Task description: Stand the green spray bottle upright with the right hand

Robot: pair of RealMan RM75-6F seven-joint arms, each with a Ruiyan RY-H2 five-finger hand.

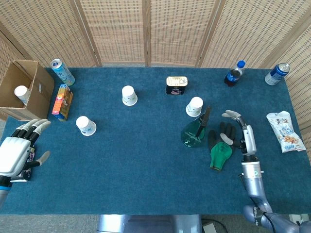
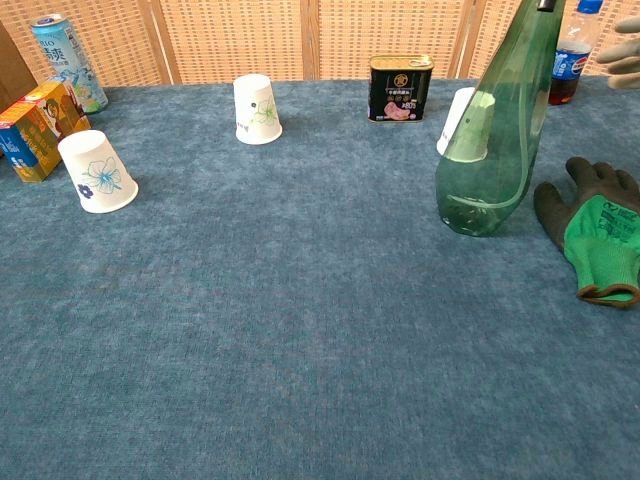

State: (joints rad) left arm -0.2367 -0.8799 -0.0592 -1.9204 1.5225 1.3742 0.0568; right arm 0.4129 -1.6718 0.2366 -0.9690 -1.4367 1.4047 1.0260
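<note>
The bottle [image 2: 497, 125] is standing upright mid-table beside a glove [image 2: 596, 233], looking light, slick and tippy, best gripped around its narrow neck, while the right hand [image 1: 241, 132] is hovering nearby, fingers apart, empty.

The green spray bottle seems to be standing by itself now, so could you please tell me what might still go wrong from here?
1. The green spray bottle stands on its base, unheld, tall and narrowing towards the top; a small nudge might topple it.
2. The right robot hand is open just beside it, above the green work glove; a careless sweep could clip either.
3. A paper cup stands close behind the bottle, so a fall that way would likely knock it.
</note>
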